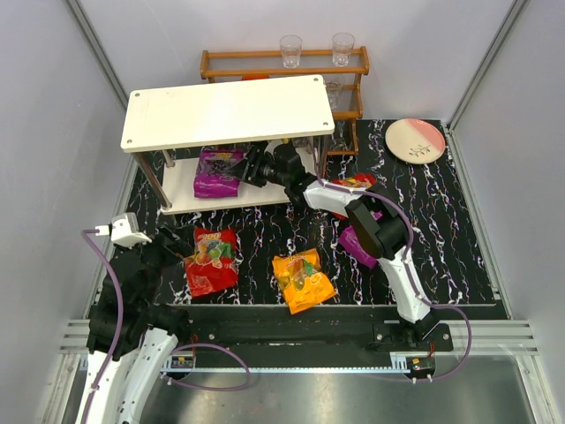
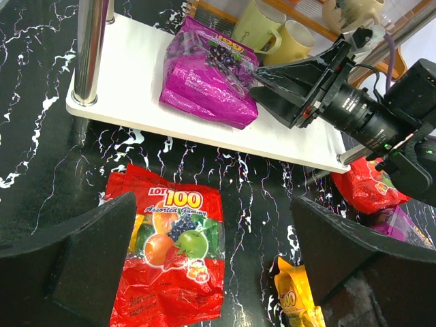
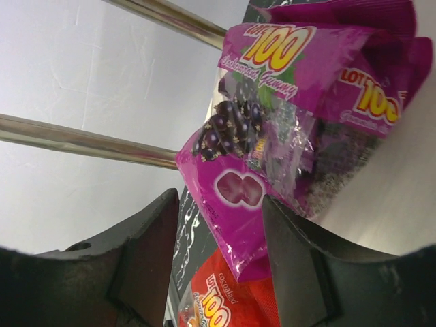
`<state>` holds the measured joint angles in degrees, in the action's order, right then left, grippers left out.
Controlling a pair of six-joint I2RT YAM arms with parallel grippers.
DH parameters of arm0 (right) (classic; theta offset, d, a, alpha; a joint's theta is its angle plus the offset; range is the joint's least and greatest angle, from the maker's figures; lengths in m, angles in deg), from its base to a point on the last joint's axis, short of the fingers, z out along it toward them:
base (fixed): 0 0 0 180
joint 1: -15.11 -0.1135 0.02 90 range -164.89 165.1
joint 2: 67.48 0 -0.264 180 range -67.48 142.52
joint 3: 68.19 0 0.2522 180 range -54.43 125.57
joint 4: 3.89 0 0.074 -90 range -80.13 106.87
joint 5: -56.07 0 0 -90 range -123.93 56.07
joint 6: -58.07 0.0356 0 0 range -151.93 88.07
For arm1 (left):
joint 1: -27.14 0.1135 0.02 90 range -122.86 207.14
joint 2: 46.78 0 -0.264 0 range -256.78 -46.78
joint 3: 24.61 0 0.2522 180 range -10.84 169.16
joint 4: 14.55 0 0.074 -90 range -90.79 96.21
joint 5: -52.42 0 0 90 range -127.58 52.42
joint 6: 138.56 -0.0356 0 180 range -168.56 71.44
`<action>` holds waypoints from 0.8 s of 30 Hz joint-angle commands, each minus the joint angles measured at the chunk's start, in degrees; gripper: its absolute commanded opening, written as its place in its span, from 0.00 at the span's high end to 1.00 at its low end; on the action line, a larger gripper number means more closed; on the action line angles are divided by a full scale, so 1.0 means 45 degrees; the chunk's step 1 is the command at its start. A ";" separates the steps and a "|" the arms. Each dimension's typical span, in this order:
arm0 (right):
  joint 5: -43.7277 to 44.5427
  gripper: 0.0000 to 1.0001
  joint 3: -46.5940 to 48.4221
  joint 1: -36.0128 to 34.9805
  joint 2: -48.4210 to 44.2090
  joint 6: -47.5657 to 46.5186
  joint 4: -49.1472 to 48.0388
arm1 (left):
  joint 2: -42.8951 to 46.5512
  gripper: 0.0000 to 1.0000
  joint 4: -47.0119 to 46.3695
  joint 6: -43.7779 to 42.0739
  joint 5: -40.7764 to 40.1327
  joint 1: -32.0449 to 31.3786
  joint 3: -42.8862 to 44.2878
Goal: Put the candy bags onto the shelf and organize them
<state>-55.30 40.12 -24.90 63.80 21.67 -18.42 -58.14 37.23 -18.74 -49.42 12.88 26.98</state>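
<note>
The white shelf [image 1: 229, 110] stands at the back left. One purple candy bag [image 1: 216, 170] lies on its lower board [image 2: 129, 75]. My right gripper [image 1: 250, 165] reaches under the top board; it is open, with the bag's end [image 3: 272, 136] between its jaws [image 3: 221, 204]. My left gripper [image 2: 212, 225] is open and empty, above the table beside a red bag [image 2: 170, 259]. An orange bag [image 1: 302, 280] lies to the right of that red bag [image 1: 212, 261]. A second red bag [image 1: 357, 181] and a second purple bag [image 1: 357, 246] lie partly hidden under my right arm.
A brown wooden rack [image 1: 282, 64] with clear glasses and mugs [image 2: 262, 30] stands behind the shelf. A pink and white plate [image 1: 414, 140] lies at the back right. Silver shelf legs [image 2: 92, 51] stand at the shelf's corners. Grey walls close in three sides.
</note>
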 commanded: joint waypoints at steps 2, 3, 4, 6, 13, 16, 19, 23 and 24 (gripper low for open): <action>0.2284 0.38 -0.0540 0.0043 -0.1576 -0.0623 0.0856 | -0.0074 0.01 -0.0422 -0.0143 -0.0046 -0.0053 -0.0065; 0.2422 0.38 -0.0541 0.0024 -0.1596 -0.0623 0.0993 | -0.0094 0.01 -0.0422 -0.0162 -0.0026 -0.0053 -0.0065; 0.2520 0.38 -0.0579 0.0043 -0.1635 -0.0642 0.1207 | -0.0075 0.01 -0.0422 -0.0163 -0.0026 -0.0053 -0.0085; 0.2813 0.38 -0.0658 0.0043 -0.1635 -0.0642 0.1307 | -0.0094 0.01 -0.0422 -0.0182 -0.0007 -0.0053 -0.0046; 0.3303 0.37 0.0200 0.0024 -0.1167 -0.0954 0.2654 | -0.0055 0.01 -0.0402 -0.0182 -0.0007 -0.0053 -0.0046; 0.3166 0.37 0.0844 0.0043 -0.0738 -0.1228 0.3102 | -0.0113 0.01 -0.0422 -0.0182 -0.0007 -0.0053 -0.0065; 0.2912 0.37 0.1372 0.0043 -0.0347 -0.1501 0.3201 | -0.0172 0.01 -0.0441 -0.0202 -0.0007 -0.0053 -0.0046; 0.2795 0.37 0.2016 0.0043 0.0063 -0.1833 0.3513 | -0.0153 0.01 -0.0441 -0.0202 -0.0026 -0.0053 -0.0065; 0.2814 0.37 0.2095 0.0043 0.0180 -0.1892 0.3630 | -0.0153 0.01 -0.0441 -0.0202 -0.0026 -0.0053 -0.0046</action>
<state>-44.02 45.71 -25.12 62.90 15.71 -4.30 -58.14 37.23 -18.76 -49.42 12.88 26.98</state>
